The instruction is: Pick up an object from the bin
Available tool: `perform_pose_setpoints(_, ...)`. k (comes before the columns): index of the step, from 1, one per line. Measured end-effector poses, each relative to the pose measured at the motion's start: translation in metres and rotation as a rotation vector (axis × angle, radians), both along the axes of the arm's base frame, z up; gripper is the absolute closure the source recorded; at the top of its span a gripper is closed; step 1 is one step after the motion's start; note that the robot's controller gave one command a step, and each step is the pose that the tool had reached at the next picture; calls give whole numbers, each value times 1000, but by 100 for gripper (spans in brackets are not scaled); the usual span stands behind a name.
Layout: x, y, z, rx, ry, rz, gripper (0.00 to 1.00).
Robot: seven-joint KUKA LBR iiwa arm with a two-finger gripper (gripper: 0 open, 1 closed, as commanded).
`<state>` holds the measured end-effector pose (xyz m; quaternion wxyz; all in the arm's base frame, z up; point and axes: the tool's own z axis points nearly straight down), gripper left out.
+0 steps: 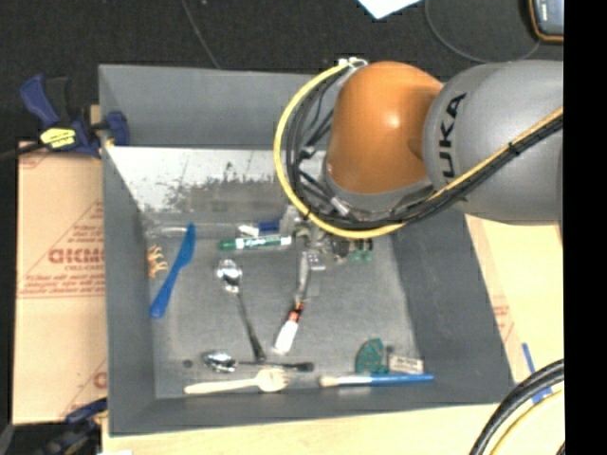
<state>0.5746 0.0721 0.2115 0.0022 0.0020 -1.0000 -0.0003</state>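
Observation:
My gripper (309, 254) hangs under the arm's wrist over the middle of the bin, toward the back. A green marker (256, 243) with a white label lies just to its left, and a small blue and white piece (262, 227) sits behind that marker. Directly below the gripper, a thin white pen with a red band (291, 328) lies slanted on the floor. A metal spoon (229, 275) lies left of the gripper, its dark handle running toward the front.
A blue stick-shaped tool (174, 271) and a small brown item (154, 259) lie at the left wall. Along the front lie a second spoon (220, 360), a white plastic fork (239, 382), a blue-handled brush (379, 379) and a green object (371, 354).

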Motion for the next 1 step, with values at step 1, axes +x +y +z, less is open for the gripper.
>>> perform_pose_setpoints(1,2,0,4,1,-8,-3,0)
